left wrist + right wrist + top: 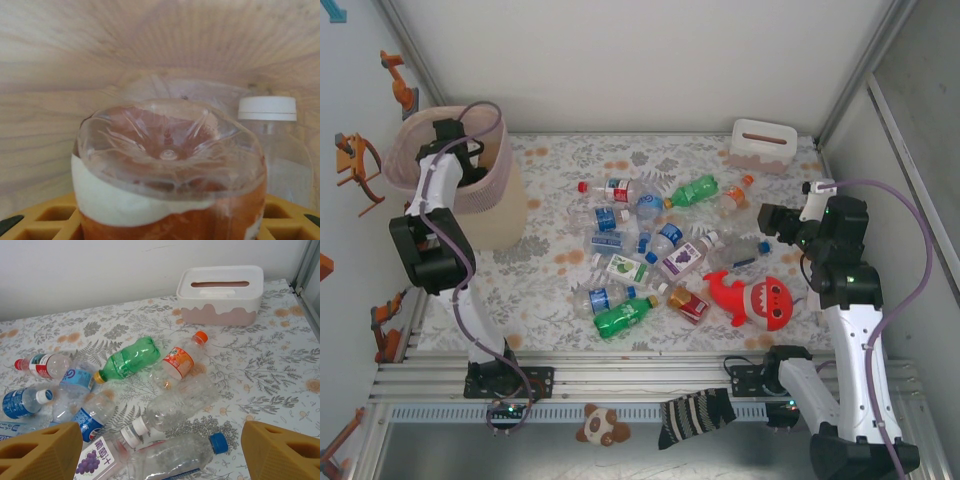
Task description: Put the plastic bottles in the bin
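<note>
Closest to the left wrist camera is the base of an amber bottle (pixel 170 165), clamped in the left gripper (pixel 169 227) inside the bin (pixel 495 205), just beside a white-capped bottle (pixel 272 145) already in there. Release looks like the step in hand: the jaws must part and the arm lift clear of the rim. The right gripper (pixel 160 452), jaws wide and empty, hovers over the bottles strewn on the table (pixel 545 285).

Overhead camera surveys the table (pixel 545 275); right wrist sees its bottles (pixel 127 360) closer.
</note>
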